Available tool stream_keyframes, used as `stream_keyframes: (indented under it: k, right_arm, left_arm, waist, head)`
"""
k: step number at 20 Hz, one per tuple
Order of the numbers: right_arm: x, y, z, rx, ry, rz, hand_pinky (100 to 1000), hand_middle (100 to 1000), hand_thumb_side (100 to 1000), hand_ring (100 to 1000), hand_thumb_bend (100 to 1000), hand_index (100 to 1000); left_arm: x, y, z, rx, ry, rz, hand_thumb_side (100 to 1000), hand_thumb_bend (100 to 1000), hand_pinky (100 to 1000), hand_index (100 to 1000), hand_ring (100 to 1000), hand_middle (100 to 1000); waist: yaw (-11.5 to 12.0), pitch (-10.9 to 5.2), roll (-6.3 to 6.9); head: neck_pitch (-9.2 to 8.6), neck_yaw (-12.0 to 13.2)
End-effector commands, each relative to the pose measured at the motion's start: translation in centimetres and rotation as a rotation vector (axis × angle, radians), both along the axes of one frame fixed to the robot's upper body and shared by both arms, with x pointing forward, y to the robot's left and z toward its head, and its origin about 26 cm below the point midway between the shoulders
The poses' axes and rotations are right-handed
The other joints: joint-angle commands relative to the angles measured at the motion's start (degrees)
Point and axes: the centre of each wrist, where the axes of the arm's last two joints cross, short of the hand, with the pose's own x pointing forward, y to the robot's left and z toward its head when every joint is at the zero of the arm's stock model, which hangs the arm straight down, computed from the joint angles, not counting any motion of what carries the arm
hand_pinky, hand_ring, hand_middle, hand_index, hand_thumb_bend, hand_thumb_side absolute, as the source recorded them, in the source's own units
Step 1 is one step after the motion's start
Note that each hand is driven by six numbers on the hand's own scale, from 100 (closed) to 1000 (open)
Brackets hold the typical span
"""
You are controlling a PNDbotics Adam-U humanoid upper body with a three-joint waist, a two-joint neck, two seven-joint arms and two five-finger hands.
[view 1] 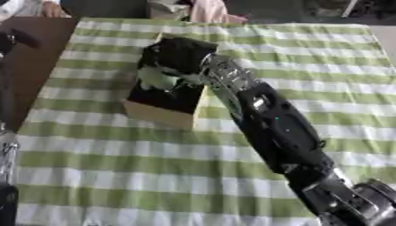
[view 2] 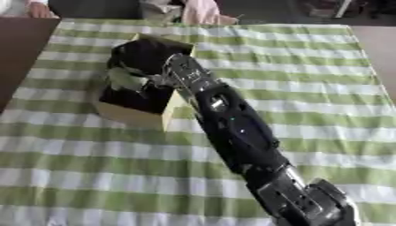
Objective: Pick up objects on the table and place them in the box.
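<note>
Box: your box (view 1: 158, 115) sits upper left of centre in the frame, a tan cardboard box with a dark inside, open at the top, its near wall facing you.
Object: a pale greenish thing (view 2: 126, 80) shows over the box's opening, left of the wrist; its shape is too blurred to name.
Right hand: your right hand (view 1: 174, 55) is over the far half of the box, above or in the opening, dark and blurred. You can't tell from either view whether its fingers are open or curled, nor whether they touch the pale thing.
Right arm: your arm (view 2: 236, 130) runs in from the lower right corner, up and left across the frame, black forearm with a silver wrist just at the box's right wall.
Left arm: a sliver of dark and silver gear (view 1: 6, 176) shows at the lower left edge in the left eye view only; the left hand's dark fingers show at the upper left edge.
Cloth: the green and white striped cloth (view 1: 116, 176) covers the table under the box and fills most of the frame.
Table: bare brown tabletop (view 2: 19, 48) shows at the upper left, beside the cloth's edge.
</note>
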Motion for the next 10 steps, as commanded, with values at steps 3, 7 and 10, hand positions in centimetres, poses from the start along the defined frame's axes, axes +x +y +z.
stream_keyframes:
  k: [3,7,10]
  right_arm:
    - [-0.1,0.6,1.1,-0.031,-0.064,0.012,801,782,229,820,159,864]
    - [-0.2,0.6,1.6,-0.102,-0.115,0.004,944,848,382,915,279,908]
    - [-0.3,0.7,2.1,-0.159,-0.153,0.005,1000,873,444,948,348,926]
  left_arm:
    - [-0.2,0.1,0.8,0.008,-0.028,-0.004,737,100,480,701,879,783]
    - [-0.2,0.1,0.8,0.010,-0.027,-0.004,736,100,480,701,880,784]
    - [-0.2,0.0,0.8,0.010,-0.026,-0.005,736,100,481,701,880,783]
  waist:
    - [0.12,-0.79,0.39]
    - [0.16,-0.79,0.32]
    - [0.14,-0.84,0.33]
  head:
    - [-0.47,0.03]
    - [-0.40,0.13]
    - [-0.40,0.15]
